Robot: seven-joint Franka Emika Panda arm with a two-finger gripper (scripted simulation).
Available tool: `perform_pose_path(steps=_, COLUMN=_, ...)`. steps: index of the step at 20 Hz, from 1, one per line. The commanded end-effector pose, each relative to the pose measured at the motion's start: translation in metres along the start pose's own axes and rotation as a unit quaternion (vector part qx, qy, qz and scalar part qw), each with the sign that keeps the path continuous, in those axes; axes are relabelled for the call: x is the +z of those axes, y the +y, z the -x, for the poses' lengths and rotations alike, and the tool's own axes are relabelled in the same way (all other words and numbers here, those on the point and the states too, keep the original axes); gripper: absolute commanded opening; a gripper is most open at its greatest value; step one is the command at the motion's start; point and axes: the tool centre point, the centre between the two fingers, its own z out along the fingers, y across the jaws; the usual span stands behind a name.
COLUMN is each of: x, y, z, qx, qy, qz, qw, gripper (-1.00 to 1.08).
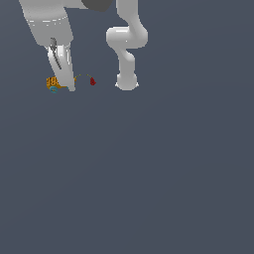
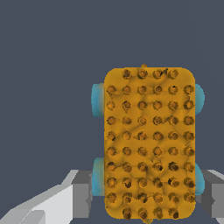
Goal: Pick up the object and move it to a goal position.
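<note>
The object [image 2: 148,140] is an orange-yellow studded block with teal round bits on its sides. In the exterior view the object [image 1: 53,82] lies on the dark floor at the upper left. My gripper [image 1: 63,85] has come down over it, and one white finger covers its right part. The wrist view shows my gripper [image 2: 147,194] straddling the block's near end. The grey pads [image 2: 82,192] lie flush against the teal bits on both sides, so the gripper is shut on the object. The block rests low, at floor level.
A tiny dark red speck [image 1: 92,81] sits on the floor just to the exterior view's right of the object. The arm's white base [image 1: 126,82] stands further right. Plain dark floor stretches around them.
</note>
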Motion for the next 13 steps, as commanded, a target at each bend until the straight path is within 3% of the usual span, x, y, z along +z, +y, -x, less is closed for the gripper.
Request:
perform_pose_path(steps=1, x=-0.018, y=0.003, z=-0.005, qx=-0.001, qy=0.0, qz=0.0, qw=1.0, gripper=-1.0)
perform_pose_path(steps=13, x=-0.052, y=0.007, z=-0.015, qx=-0.002, qy=0.0, qz=0.0, qw=1.0, gripper=-1.0)
